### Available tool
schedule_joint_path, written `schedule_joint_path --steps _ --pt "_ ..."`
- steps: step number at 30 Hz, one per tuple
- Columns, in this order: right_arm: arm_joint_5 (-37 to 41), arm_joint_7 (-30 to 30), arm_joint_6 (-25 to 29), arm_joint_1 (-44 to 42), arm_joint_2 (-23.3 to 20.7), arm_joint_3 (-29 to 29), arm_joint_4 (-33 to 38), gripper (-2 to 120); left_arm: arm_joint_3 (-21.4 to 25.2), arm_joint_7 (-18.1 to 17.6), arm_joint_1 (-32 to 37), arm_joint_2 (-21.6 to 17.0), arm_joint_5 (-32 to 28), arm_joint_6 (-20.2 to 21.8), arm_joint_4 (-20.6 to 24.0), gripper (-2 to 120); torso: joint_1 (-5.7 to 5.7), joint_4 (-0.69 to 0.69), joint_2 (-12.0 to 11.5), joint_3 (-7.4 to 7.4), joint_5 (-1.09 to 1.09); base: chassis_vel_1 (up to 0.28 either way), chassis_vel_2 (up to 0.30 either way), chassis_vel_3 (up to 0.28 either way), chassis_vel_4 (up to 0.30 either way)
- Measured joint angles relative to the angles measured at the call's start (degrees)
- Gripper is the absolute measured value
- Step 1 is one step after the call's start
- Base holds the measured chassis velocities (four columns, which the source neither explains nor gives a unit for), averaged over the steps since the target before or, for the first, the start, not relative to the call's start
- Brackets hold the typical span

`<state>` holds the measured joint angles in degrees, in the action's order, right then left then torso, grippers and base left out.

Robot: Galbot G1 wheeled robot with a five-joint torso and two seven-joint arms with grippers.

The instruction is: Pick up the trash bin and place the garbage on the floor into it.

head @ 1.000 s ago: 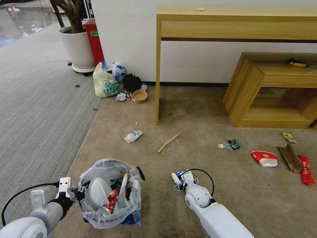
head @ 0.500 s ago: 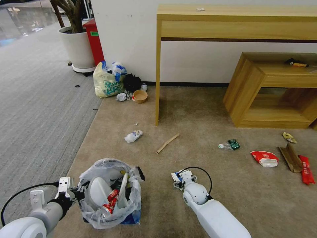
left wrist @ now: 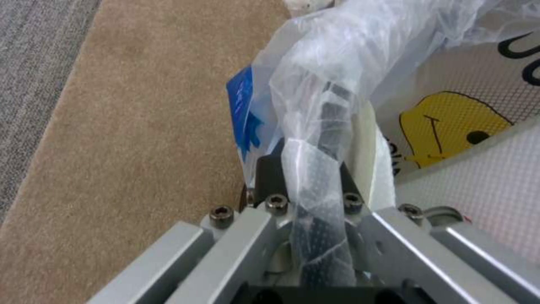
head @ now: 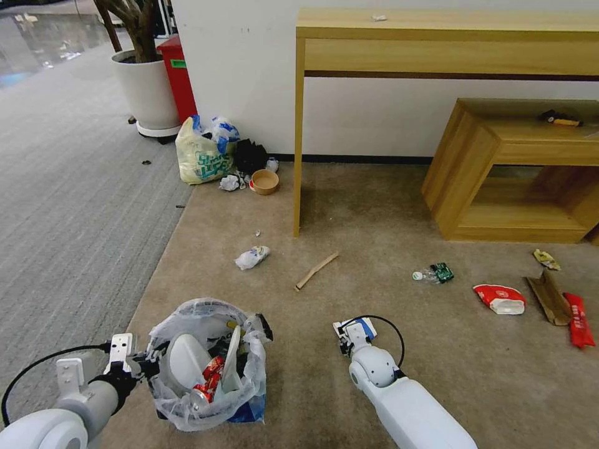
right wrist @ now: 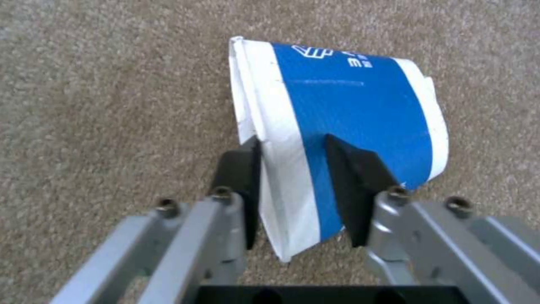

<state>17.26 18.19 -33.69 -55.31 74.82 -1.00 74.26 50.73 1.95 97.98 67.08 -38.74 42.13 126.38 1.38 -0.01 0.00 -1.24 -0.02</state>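
Blue-white paper cup (right wrist: 343, 122) flattened between right end effector (right wrist: 292, 169) fingers, still closing on it; trash bin (head: 209, 365) at 9 o'clock, rim clamped by left end effector (head: 146, 365).

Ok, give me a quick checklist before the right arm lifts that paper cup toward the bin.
1. Right claw pinching the flattened blue-and-white paper cup: not yet, still closing.
2. Cup off the beige short-pile carpet: cannot tell.
3. Left claw clamped on the small round black bin with crinkly plastic liner: ok.
4. Bin mouth facing up: ok.
5. Room in the bin: cannot tell; a white slipper and a crushed red can already fill much of it.
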Motion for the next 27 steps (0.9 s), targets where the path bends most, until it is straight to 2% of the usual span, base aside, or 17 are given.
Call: schedule_joint_path --steps 1,8,16,25,27 --pt "0.0 0.0 0.0 0.0 0.0 0.0 0.0 25 0.0 0.0 0.0 0.0 0.0 0.0 0.0 0 0.0 0.0 0.0 0.0 0.0 0.0 0.0 0.0 0.0" --pt "-0.7 -0.1 0.7 -0.3 0.0 0.5 0.0 0 0.3 0.2 0.0 -0.3 -0.2 0.0 -0.1 0 0.0 0.01 0.0 0.0 0.0 0.0 0.0 0.0 0.0" --pt "-2.8 -0.3 2.2 -1.2 -0.7 2.6 3.7 0 0.4 0.2 0.0 -0.4 -0.4 0.0 0.0 0 0.0 0.0 0.0 0.0 0.0 0.0 0.0 0.0 0.0" --pt "-1.2 0.4 2.9 -2.1 -2.6 4.8 13.0 0 0.1 0.2 0.0 -0.6 -0.4 0.0 0.4 0 0.0 0.0 0.0 0.0 0.0 0.0 0.0 0.0 0.0" --pt "0.5 0.3 3.0 -1.9 -3.3 5.3 16.8 0 0.0 0.1 -0.1 -0.8 -0.5 0.0 0.5 0 0.0 0.0 0.0 0.0 0.0 0.0 0.0 0.0 0.0"
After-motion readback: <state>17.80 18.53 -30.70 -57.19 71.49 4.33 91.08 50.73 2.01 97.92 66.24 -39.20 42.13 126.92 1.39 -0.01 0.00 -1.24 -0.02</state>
